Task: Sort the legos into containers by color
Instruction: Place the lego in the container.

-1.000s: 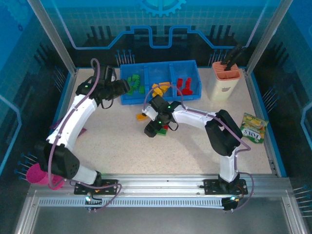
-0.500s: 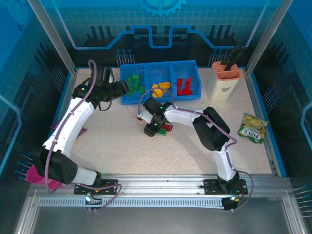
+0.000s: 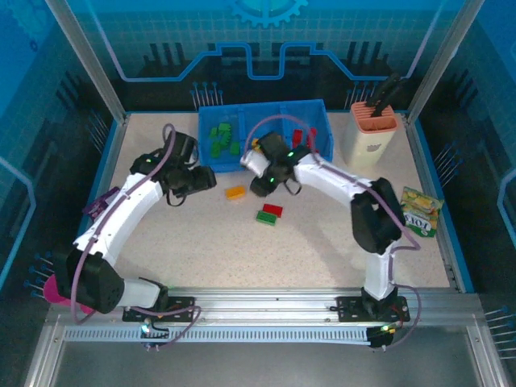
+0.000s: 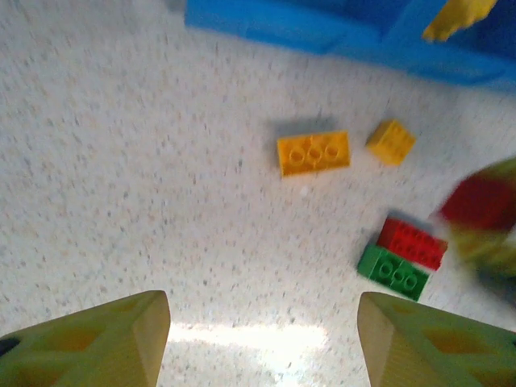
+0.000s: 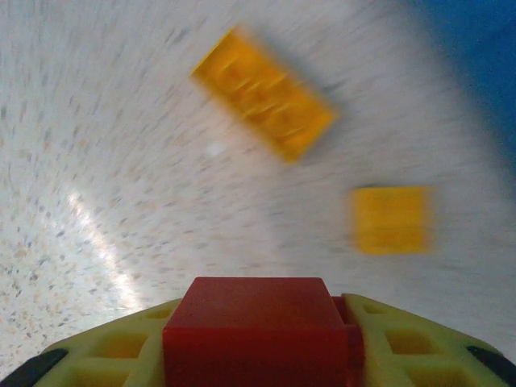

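Room opens wide across the speckled tabletop (image 3: 242,258) toward the arm bases; the loose pieces sit nearer the far side. Left gripper (image 4: 262,339) hovers over bare surface, fingers spread wide. Ahead of it lie a long yellow-orange plastic brick (image 4: 313,151) and a small yellow square brick (image 4: 391,141), with a red brick (image 4: 413,242) and green brick (image 4: 393,272) touching. Right gripper (image 3: 262,184) is just beside the near wall of the blue three-compartment plastic tray (image 3: 266,105), pinching a red block (image 5: 258,322). Green legos (image 3: 219,137) fill the left compartment and red legos (image 3: 302,137) the right; the arm partly hides the middle one.
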`<control>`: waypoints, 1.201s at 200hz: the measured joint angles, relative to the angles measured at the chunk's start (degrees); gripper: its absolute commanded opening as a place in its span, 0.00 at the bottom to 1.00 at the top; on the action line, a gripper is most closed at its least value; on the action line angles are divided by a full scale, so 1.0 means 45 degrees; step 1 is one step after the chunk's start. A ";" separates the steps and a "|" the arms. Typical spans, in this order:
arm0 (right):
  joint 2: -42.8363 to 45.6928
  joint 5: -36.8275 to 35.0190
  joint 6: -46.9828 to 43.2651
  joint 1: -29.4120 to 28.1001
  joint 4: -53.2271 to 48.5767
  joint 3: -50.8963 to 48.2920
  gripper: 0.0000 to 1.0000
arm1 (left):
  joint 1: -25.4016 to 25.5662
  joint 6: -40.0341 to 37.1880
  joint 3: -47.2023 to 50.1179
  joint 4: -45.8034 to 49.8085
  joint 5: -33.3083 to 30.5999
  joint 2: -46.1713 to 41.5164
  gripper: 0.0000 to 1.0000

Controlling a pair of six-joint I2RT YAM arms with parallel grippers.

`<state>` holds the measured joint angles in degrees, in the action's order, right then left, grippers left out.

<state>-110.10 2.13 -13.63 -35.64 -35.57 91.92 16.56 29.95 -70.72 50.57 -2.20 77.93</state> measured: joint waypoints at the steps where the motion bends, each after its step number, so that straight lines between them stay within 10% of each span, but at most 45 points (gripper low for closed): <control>1: 0.0063 0.0000 -0.0005 0.0097 0.0010 0.0063 0.38 | 0.0034 0.0029 0.0058 0.0010 0.0005 -0.0005 0.65; 84: -0.0942 -0.0437 0.0126 0.4561 0.0491 0.3220 0.38 | 0.4527 0.2594 0.0884 -0.0928 0.0010 0.2152 0.68; 240: -0.6577 -0.0670 -0.1268 0.5357 -0.0631 0.8922 0.66 | 0.7159 -0.1112 -0.4065 0.0112 -0.2642 0.7640 0.79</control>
<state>-139.70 -0.89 -19.33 -11.53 -38.41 132.07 48.77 24.95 -89.01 51.07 -14.09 112.31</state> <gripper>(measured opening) 0.623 0.782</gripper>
